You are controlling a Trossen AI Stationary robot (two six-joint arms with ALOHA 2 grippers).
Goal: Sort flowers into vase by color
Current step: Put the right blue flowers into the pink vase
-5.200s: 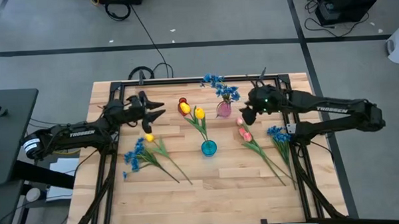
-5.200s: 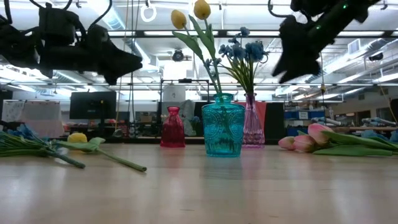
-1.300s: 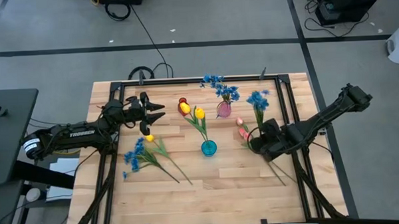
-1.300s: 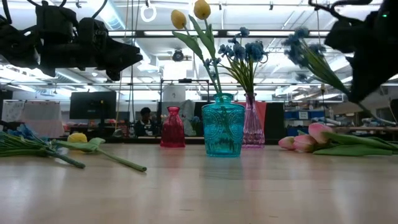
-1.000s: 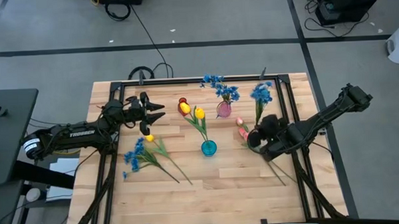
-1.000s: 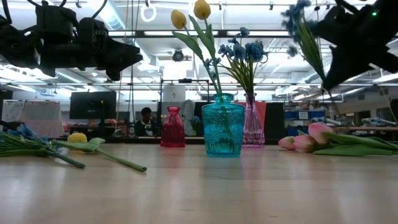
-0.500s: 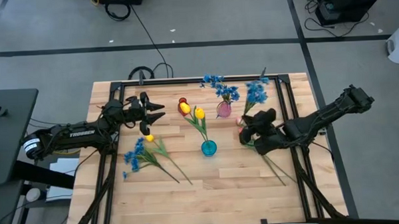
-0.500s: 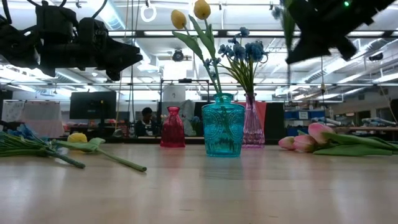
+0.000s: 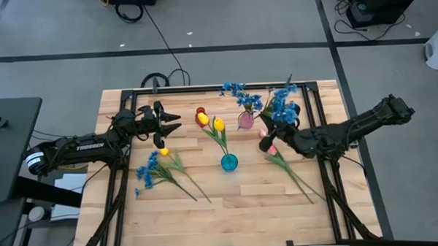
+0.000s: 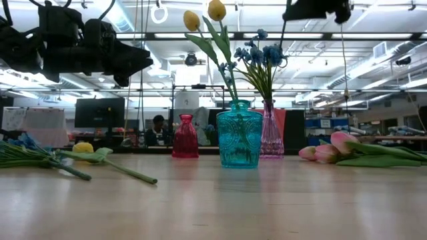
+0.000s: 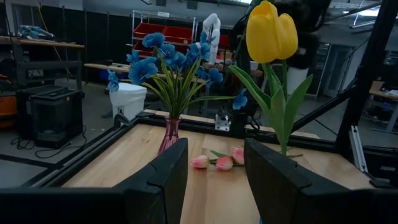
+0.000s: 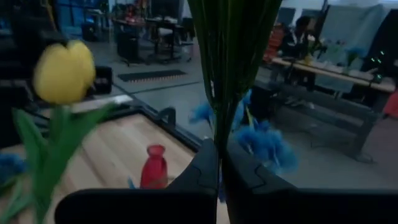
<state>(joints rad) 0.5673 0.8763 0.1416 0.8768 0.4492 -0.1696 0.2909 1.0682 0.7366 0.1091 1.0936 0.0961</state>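
From above, the right gripper hangs over the table's far right part, pinched on the stem of a blue sprig of small blossoms whose head leans away from the slim pink glass vase. That vase already holds blue sprigs, so the carry looks aimed there. The left gripper waits over the far left, fingers part-way apart and empty. Two yellow tulip buds stand in the round teal glass vase; a small red vase holds nothing. Pink tulip buds lie under the right arm, and a blue sprig with one loose yellow tulip lies at left. At table height the teal vase fronts the pink one, and the right arm is cut off at the top edge, its held sprig out of sight. The left wrist view looks between its parted fingers at the pink tulips, the filled pink vase left of them. The right wrist view shows fingers shut tight on the green stem, blossoms above hidden.
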